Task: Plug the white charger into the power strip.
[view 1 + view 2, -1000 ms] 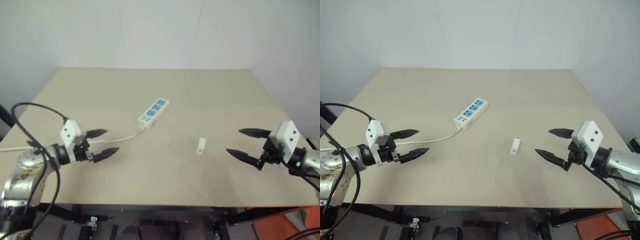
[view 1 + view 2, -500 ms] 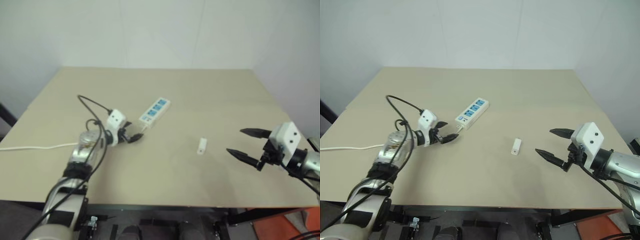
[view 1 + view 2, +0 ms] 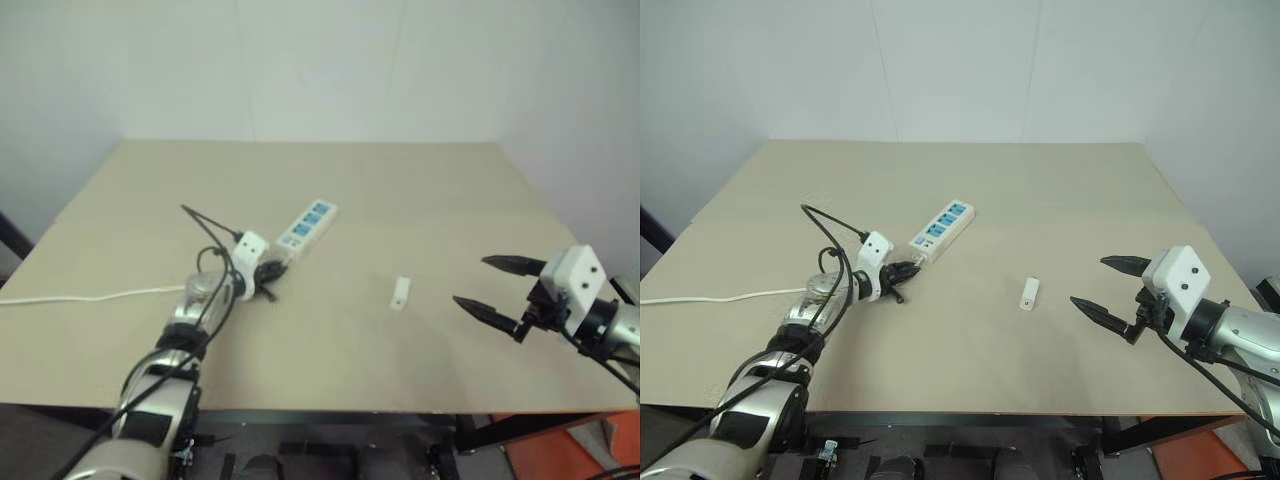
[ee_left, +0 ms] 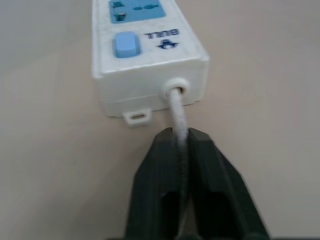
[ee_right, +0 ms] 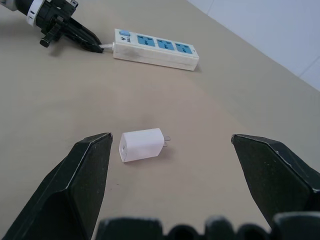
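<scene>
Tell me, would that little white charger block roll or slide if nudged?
The small white rectangular charger block probably slides, not rolls: flat sides, lying on the smooth beige table. Its prongs might snag. It looks light.

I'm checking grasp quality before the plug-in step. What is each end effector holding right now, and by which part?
The left end effector is shut on the power strip's cord, right beside the power strip. The right end effector is open and holds nothing.
</scene>
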Robot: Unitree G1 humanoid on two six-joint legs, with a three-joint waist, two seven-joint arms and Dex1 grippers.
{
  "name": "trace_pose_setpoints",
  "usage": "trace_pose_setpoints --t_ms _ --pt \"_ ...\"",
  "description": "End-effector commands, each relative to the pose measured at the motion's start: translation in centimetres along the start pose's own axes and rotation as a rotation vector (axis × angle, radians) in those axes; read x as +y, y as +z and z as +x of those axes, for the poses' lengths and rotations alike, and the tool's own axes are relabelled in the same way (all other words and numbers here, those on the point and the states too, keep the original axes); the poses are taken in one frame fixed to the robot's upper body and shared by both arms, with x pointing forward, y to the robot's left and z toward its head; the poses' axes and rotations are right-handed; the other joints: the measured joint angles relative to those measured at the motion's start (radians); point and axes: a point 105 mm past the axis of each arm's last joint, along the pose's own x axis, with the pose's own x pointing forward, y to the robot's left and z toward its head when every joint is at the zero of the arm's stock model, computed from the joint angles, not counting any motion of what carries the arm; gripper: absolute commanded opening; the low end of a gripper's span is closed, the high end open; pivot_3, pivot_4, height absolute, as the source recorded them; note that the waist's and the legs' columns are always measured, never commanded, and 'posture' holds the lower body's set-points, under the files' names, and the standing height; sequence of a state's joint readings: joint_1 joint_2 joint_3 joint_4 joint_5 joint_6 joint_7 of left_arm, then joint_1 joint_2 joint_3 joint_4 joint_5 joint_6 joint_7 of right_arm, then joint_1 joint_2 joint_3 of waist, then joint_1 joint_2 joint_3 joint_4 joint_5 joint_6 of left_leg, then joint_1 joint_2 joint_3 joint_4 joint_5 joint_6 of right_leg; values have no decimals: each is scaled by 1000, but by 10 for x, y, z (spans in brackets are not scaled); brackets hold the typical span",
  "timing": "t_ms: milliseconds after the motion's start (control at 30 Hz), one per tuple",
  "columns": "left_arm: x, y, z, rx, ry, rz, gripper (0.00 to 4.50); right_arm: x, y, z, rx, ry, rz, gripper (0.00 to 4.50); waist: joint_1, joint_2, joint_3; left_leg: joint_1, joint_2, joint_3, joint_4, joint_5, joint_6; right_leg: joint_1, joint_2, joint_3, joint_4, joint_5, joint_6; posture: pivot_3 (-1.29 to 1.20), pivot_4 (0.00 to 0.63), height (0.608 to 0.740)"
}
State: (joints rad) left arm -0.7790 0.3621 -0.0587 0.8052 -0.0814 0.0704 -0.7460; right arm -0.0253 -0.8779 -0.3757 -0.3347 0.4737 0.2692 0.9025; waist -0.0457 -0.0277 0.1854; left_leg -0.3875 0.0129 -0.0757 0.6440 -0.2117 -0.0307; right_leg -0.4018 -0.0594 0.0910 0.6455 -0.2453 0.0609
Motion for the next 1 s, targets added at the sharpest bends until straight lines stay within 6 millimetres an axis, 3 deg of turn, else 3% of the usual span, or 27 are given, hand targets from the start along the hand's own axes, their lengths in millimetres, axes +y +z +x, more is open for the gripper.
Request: trace_pose_setpoints --t_ms 33,200,333,433,667,800,1000 --pt "-7 -10 -13 -2 -54 -16 7 -4 10 -1 -28 -20 -39 4500 -1 0 0 0 0 0 0 0 0 0 0 0 0 0 0 0 150 740" --pt "-26 1 -56 -82 -183 27 7 -6 9 -1 -23 -31 -52 4500 -4 0 0 -1 1 0 -1 0 0 -2 0 0 0 3 -6 0 150 740" --pt "-35 -6 -92 -50 -238 39 1183 -7 9 2 -21 -20 -55 4500 1 0 0 -1 1 0 -1 0 0 -2 0 0 1 3 -7 0 150 740" --pt "-37 -3 -103 -68 -240 22 2172 -7 9 4 -26 -11 -57 4500 9 0 0 -1 1 1 0 0 0 -1 0 0 0 1 -2 0 150 740" --pt "-42 36 -94 -256 -183 25 4409 -6 9 4 -26 -7 -59 4500 16 0 0 -2 1 1 0 0 0 -1 -1 0 -2 2 -5 0 150 740" --pt "-33 44 -71 -319 -44 48 4486 -5 10 4 -32 -14 -58 4500 19 0 0 -1 1 1 0 0 0 -1 0 0 -2 3 -6 0 150 740" --pt "-38 42 -42 -329 -56 77 4486 -4 12 2 -35 -28 -59 4500 20 0 0 -2 1 1 0 0 0 -1 0 0 -2 4 -6 0 150 740"
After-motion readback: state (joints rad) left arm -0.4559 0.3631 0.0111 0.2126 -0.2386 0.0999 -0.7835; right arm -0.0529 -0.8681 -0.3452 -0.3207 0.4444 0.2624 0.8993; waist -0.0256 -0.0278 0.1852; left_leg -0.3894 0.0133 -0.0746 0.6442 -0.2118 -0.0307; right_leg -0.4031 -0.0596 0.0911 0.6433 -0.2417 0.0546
